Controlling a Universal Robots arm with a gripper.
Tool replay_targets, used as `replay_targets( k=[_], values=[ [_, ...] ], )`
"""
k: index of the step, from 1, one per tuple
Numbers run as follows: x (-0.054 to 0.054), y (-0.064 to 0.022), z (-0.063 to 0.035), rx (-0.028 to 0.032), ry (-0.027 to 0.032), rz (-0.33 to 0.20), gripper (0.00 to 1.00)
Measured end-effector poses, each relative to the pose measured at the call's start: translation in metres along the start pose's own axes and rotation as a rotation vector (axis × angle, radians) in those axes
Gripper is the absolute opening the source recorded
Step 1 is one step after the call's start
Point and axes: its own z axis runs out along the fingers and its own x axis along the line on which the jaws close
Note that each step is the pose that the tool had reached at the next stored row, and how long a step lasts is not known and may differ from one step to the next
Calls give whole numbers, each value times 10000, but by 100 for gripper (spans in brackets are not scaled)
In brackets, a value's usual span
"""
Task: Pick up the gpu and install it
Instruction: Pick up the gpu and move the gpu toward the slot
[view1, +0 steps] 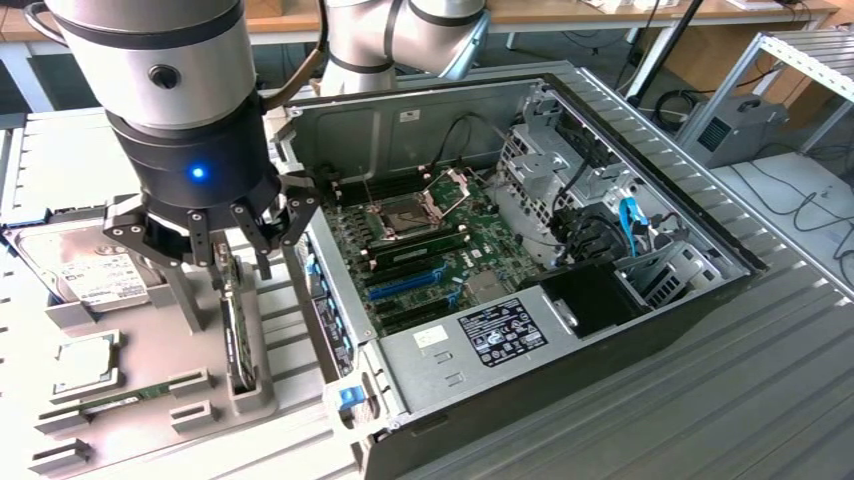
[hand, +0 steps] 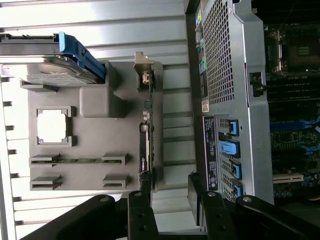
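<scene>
The gpu (view1: 238, 335) is a slim dark card standing on edge in a slot of the grey holder tray (view1: 160, 425), beside the open computer case. My gripper (view1: 230, 252) hangs just above the card's close end, open, with nothing between its fingers. In the wrist view the gpu (hand: 147, 127) runs as a thin strip with its metal bracket at the far end. My gripper (hand: 167, 205) straddles the space near the card's close end. One black finger (hand: 140, 207) lines up with the card and the other finger (hand: 196, 200) is toward the case.
The open computer case (view1: 694, 290) lies on its side, showing a green motherboard (view1: 427, 235) with blue slots (view1: 400, 285). On the holder tray are a silver hard drive (view1: 87, 275), a processor chip (view1: 83, 360) and a thin memory stick (view1: 127, 400). The case wall (hand: 235, 100) stands close beside the gpu.
</scene>
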Motion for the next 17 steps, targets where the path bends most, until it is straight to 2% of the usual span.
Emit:
replay_targets(
  k=[17],
  values=[
    [1,-2,39,0,1,0,42]
  ],
)
